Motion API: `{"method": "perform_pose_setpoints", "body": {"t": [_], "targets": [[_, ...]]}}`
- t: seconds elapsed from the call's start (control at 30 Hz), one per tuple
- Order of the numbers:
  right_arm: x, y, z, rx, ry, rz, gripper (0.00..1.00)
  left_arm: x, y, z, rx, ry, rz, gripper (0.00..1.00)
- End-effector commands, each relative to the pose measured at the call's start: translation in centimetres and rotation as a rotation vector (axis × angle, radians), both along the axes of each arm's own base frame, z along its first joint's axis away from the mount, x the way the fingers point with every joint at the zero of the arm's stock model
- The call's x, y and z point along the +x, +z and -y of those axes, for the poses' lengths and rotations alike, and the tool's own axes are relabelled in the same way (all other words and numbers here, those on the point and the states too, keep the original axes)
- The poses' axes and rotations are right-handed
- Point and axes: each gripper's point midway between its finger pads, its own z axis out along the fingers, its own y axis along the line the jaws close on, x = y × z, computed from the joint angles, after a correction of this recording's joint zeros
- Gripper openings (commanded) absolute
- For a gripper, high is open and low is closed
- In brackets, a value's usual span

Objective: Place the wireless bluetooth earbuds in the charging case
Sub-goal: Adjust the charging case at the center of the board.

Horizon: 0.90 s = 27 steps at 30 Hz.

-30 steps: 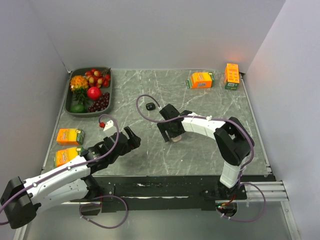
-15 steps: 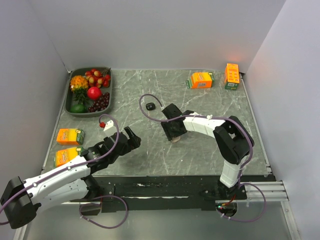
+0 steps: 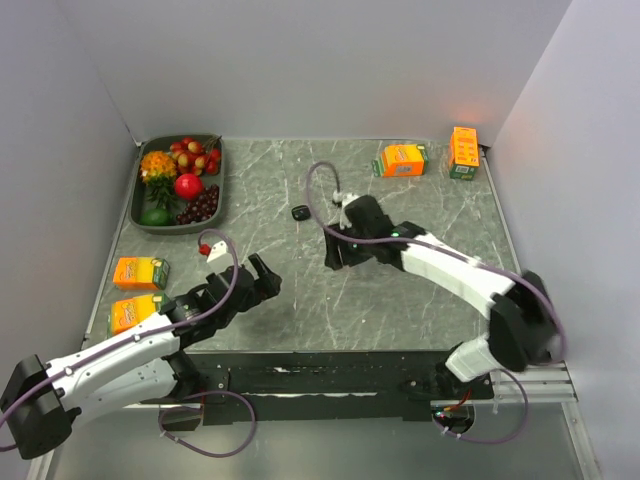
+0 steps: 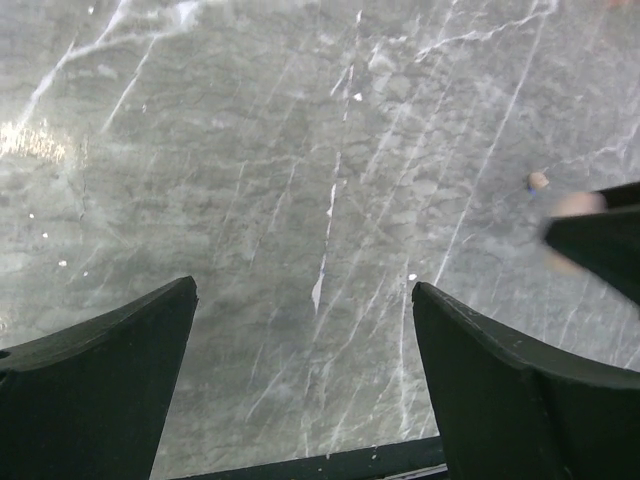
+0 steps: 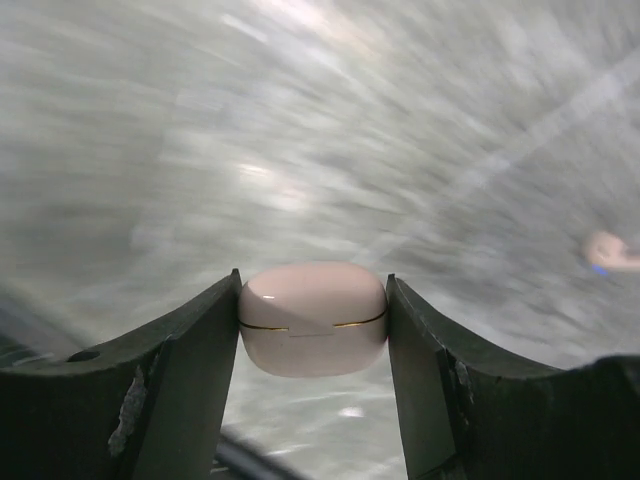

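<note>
From the top camera, the grey marbled table (image 3: pixel 420 290) carries a dark oval tray of plastic fruit (image 3: pixel 172 229) at 10 o'clock. An orange juice carton lying flat (image 3: pixel 403 159) is at 1 o'clock. A small black rounded object (image 3: pixel 300 212) lies near the centre, at 11 o'clock from the right gripper (image 3: pixel 337 258), whose load is hidden from above. The left gripper (image 3: pixel 265 275) sits at 7 o'clock on the table, its jaws spread wide around nothing. In the left wrist view the left gripper (image 4: pixel 302 290) is released over bare marble. A small beige bean-shaped earbud (image 4: pixel 538 180) lies on the table at 2 o'clock, near a dark blurred shape (image 4: pixel 605 250) entering at 3 o'clock. In the right wrist view the right gripper (image 5: pixel 313 278) is clenched on a pale pink rounded charging case with a thin gold seam (image 5: pixel 313 318). Both fingers press its sides and the lid is closed. A blurred pale bud with a blue spot (image 5: pixel 610 250) lies at 3 o'clock. I cannot tell whether it is the same earbud.
</note>
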Motion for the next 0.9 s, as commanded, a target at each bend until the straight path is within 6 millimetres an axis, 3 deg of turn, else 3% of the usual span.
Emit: {"method": "perform_pose_setpoints", "body": {"t": [0.0, 0.07, 0.13, 0.17, 0.23, 0.27, 0.3, 0.33, 0.37, 0.4, 0.47, 0.5, 0.6, 0.73, 0.87], "targets": [[-1.6, 13.5, -5.0, 0.47, 0.135, 0.16, 0.0, 1.3, 5.6, 0.8, -0.066, -0.037, 0.179, 0.96], [-3.1, 17.8, -6.4, 0.635, 0.216, 0.197, 0.0, 1.6, 8.5, 1.5, -0.123, -0.084, 0.286, 0.99], [-4.0, 19.8, -6.8, 0.711, 0.258, 0.208, 0.0, 1.1, 10.9, 1.6, -0.189, -0.117, 0.383, 1.0], [-5.1, 22.3, -7.3, 0.805, 0.318, 0.231, 0.0, 1.0, 13.0, 2.0, -0.243, -0.145, 0.462, 0.97], [-6.4, 23.7, -7.5, 0.885, 0.387, 0.234, 0.0, 0.1, 14.9, 1.9, -0.308, -0.183, 0.557, 0.96], [-7.0, 25.9, -7.5, 0.965, 0.415, 0.274, 0.0, -0.4, 14.7, 2.2, -0.314, -0.23, 0.598, 0.96], [-7.5, 25.7, -7.5, 0.996, 0.434, 0.269, 0.0, -1.4, 17.7, 2.0, -0.409, -0.247, 0.706, 0.96], [-7.8, 25.9, -7.5, 1.025, 0.447, 0.268, 0.0, -2.0, 18.7, 1.8, -0.451, -0.265, 0.765, 0.96], [-8.4, 26.1, -7.4, 1.065, 0.465, 0.228, 0.0, -2.6, 17.8, 1.9, -0.452, -0.295, 0.8, 0.96], [-8.7, 26.9, -7.3, 1.119, 0.502, 0.271, 0.0, -4.1, 20.3, 1.5, -0.538, -0.332, 0.909, 0.96], [-9.0, 26.2, -7.1, 1.186, 0.507, 0.186, 0.0, -4.5, 20.2, 1.5, -0.543, -0.35, 0.936, 0.96], [-9.5, 27.4, -6.8, 1.238, 0.555, 0.229, 0.0, -5.0, 20.2, 2.1, -0.532, -0.396, 0.938, 0.96], [-10.3, 26.7, -7.1, 1.291, 0.637, 0.115, 0.0, -6.3, 20.6, 4.1, -0.517, -0.54, 0.945, 0.96], [-11.2, 27.0, -6.6, 1.33, 0.724, 0.183, 0.0, -7.3, 21.1, 6.3, -0.504, -0.678, 0.912, 0.96], [-10.7, 26.0, -6.7, 1.238, 0.699, 0.276, 0.0, -7.5, 21.7, 8.0, -0.501, -0.759, 0.87, 0.96]]}}
